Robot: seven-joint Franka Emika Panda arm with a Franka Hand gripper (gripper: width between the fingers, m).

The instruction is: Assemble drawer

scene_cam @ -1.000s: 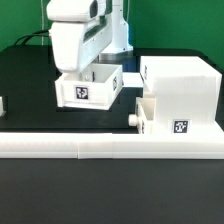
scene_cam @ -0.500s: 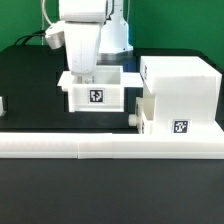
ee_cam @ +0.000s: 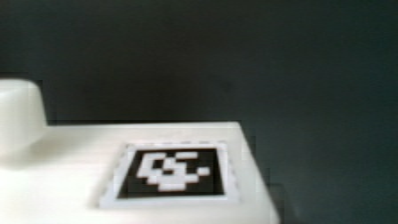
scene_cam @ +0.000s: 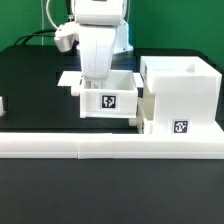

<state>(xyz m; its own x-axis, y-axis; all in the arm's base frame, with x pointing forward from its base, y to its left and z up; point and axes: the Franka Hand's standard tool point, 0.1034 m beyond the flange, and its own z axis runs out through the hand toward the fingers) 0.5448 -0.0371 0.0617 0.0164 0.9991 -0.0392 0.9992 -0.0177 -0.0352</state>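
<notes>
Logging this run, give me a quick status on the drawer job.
Gripper down inside the loose tray, jaws hidden. Tray sits beside the housing, just above the second tray already seated low. Border wall in front, nothing blocking.

Robotics lab: black table [scene_cam: 30,85], tagged white parts, white border wall [scene_cam: 100,147].
</notes>
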